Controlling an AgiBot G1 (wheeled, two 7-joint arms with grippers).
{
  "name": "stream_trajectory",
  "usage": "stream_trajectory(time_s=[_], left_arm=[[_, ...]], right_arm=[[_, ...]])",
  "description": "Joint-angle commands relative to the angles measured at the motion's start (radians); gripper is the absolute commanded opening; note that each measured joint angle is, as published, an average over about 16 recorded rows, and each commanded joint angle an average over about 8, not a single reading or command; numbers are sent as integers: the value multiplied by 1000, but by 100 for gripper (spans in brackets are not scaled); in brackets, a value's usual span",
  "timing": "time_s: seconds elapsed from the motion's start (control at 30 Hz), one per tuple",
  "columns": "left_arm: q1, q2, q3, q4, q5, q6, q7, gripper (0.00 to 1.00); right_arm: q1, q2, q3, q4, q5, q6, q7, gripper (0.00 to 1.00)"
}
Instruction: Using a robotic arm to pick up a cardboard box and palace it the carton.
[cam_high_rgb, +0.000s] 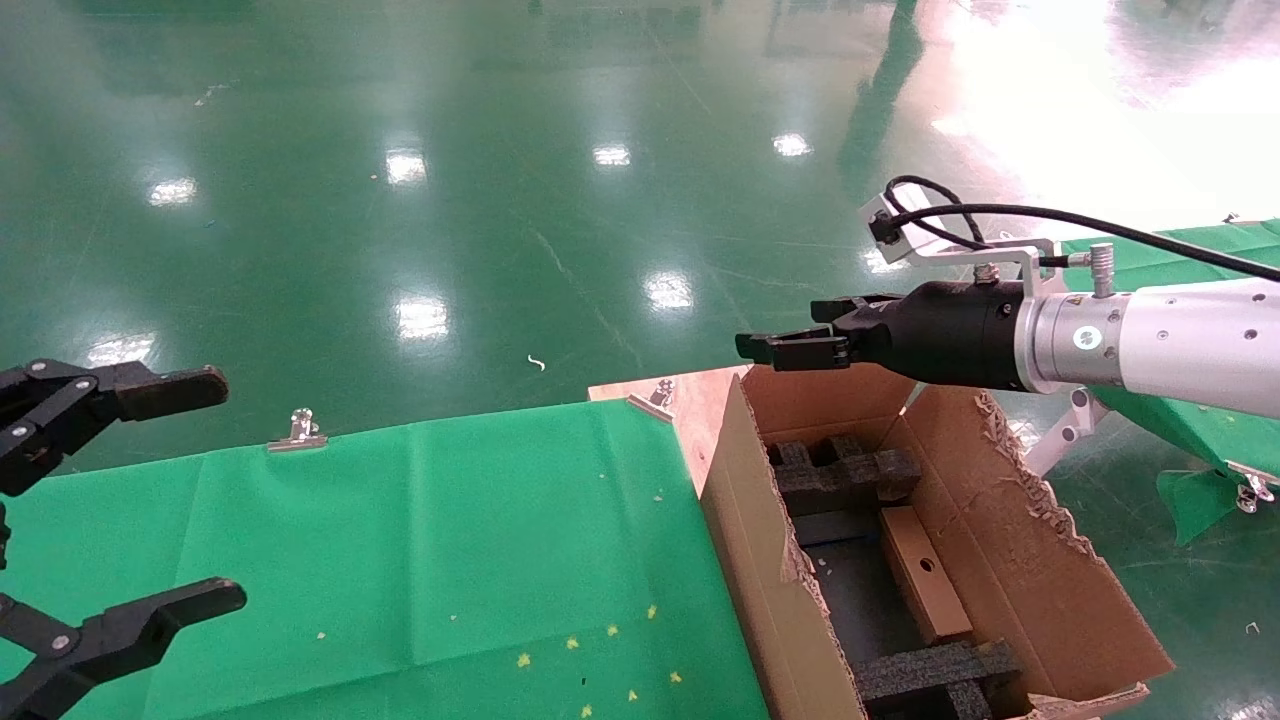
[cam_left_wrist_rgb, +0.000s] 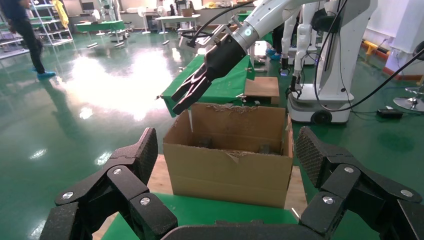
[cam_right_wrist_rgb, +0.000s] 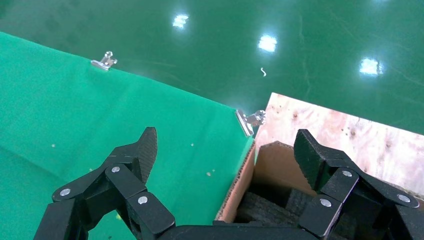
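The small flat cardboard box (cam_high_rgb: 917, 548), with a round hole on its upper face, lies inside the carton (cam_high_rgb: 738, 490) between black foam inserts (cam_high_rgb: 846, 470). The white robotic arm's right gripper (cam_high_rgb: 792, 346) hovers above the carton's far end, open and empty. It also shows in the left wrist view (cam_left_wrist_rgb: 183, 99) above the carton (cam_left_wrist_rgb: 230, 172). In the right wrist view the right gripper (cam_right_wrist_rgb: 226, 141) is over the carton's corner (cam_right_wrist_rgb: 239, 184). My left gripper (cam_high_rgb: 215, 487) is open and empty over the green table's left side; the left wrist view shows it (cam_left_wrist_rgb: 226, 145) facing the carton.
The green-clothed table (cam_high_rgb: 450, 540) lies left of the carton, with metal clips (cam_high_rgb: 298, 430) (cam_high_rgb: 660, 392) on its far edge. A plywood board (cam_high_rgb: 695, 405) lies under the carton. A second green table (cam_high_rgb: 1180, 250) stands behind the right arm. The floor is glossy green.
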Motion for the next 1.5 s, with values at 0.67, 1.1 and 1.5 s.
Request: stream_trajectory(time_s=[0.67, 1.1, 1.5], left_arm=[[0, 0, 0, 0, 0, 0, 0, 100], [0, 0, 0, 0, 0, 0, 0, 100], [0, 0, 0, 0, 0, 0, 0, 100]], right_arm=[[-285, -60, 470, 5, 19, -287, -192, 100], [-488, -102, 807, 12, 35, -492, -330, 100], [-675, -141, 1117, 19, 50, -682, -457, 100]])
